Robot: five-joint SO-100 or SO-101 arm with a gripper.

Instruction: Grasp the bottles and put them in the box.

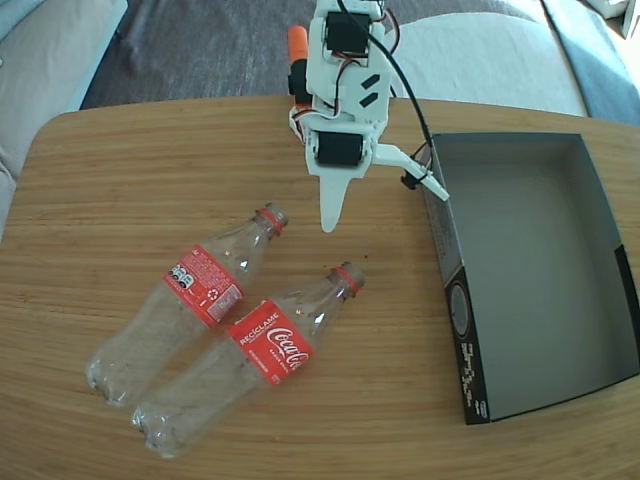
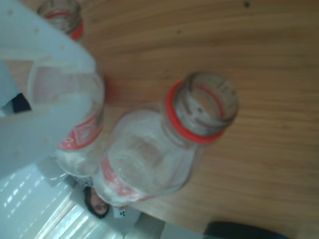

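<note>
Two Coca-Cola bottles lie side by side on my wooden desk (image 1: pixel 120 170), and I take the cardboard box (image 1: pixel 530 280) as my landmark. Nearest the fixed camera is the bottle showing the Coca-Cola script (image 1: pixel 250 360), well to the left of the box, its open neck pointing up and right toward it. Just beyond and touching or nearly touching it lies the second bottle (image 1: pixel 190 300), farther left of the box, parallel, its label showing small print and symbols. Both are capless with red neck rings. In the wrist view I look straight at the open mouth of one bottle (image 2: pixel 164 149), with the other (image 2: pixel 75 74) partly hidden behind a blurred white finger (image 2: pixel 45 94).

Box itself sits at the right edge of the desk, grey inside, black printed side facing the bottles.

Farther back, the tool (image 1: pixel 375 200) hangs above the desk left of the box's far corner, spread wide and holding nothing: one long finger aims toward the bottles, the other reaches toward the box rim.
</note>
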